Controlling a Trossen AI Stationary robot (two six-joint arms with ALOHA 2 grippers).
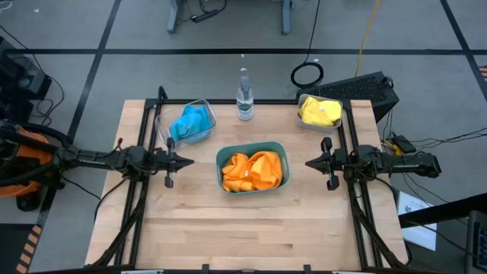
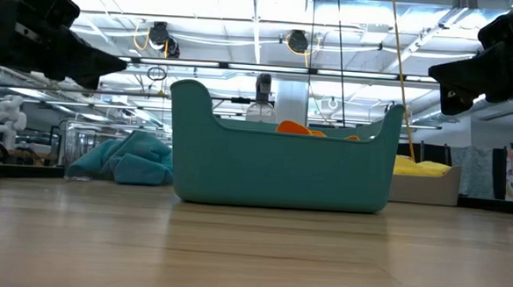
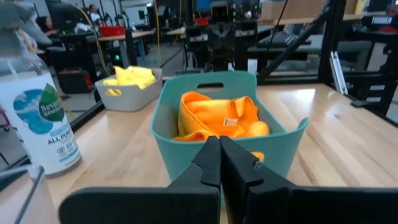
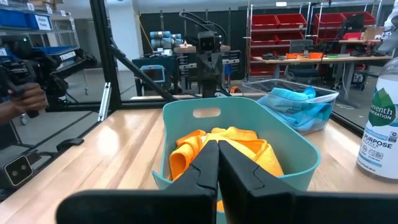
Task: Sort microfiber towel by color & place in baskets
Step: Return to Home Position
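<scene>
Broadly, the wooden surface (image 1: 251, 228) carries everything, and the two arms lie low along its sides: the left arm (image 1: 99, 158) reaches in from the left edge and the right arm (image 1: 380, 162) from the right, both pointing toward the middle. The teal tub (image 1: 251, 146) stands between them at the centre of the surface, apart from both. It is filled with crumpled orange towels (image 1: 253, 170), a fold of which shows just above its rim in the low view. The clear tub (image 1: 207, 106) sits toward the far left corner and holds blue towels (image 1: 190, 123) bunched against one side. The grey tub (image 1: 340, 114) sits toward the far right corner with a yellow towel (image 1: 319, 112) heaped in it. A clear bottle (image 1: 243, 95) with a printed label stands upright at the far edge, between the clear tub and the grey tub and touching neither. The left gripper (image 1: 185, 160) hangs just left of the teal tub and the right gripper (image 1: 310, 162) just right of it — each is clenched, its two dark fingers pressed together with nothing between them, as both wrist views show.
</scene>
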